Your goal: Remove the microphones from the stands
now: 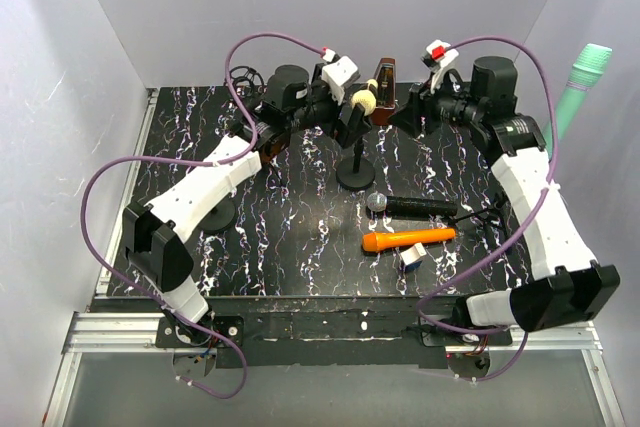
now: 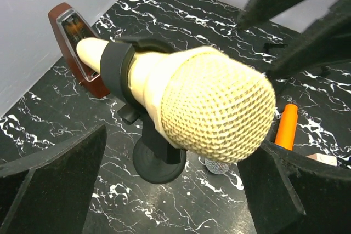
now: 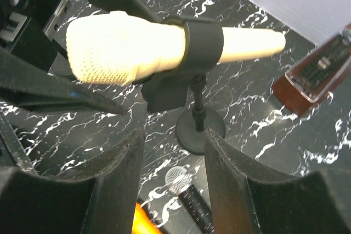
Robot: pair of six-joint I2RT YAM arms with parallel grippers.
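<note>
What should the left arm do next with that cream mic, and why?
Probably close the left gripper on the cream microphone. Its open jaws flank the mesh head without touching it, and the body sits in the stand clip, so a firm hold comes first.

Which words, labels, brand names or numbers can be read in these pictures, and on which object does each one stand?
No text can be read in any view.
Brown metronome: marks on its face, too blurred to read.
Small box: coloured patches, too small to tell whether they are print.
Cream microphone: no lettering shows on it.
</note>
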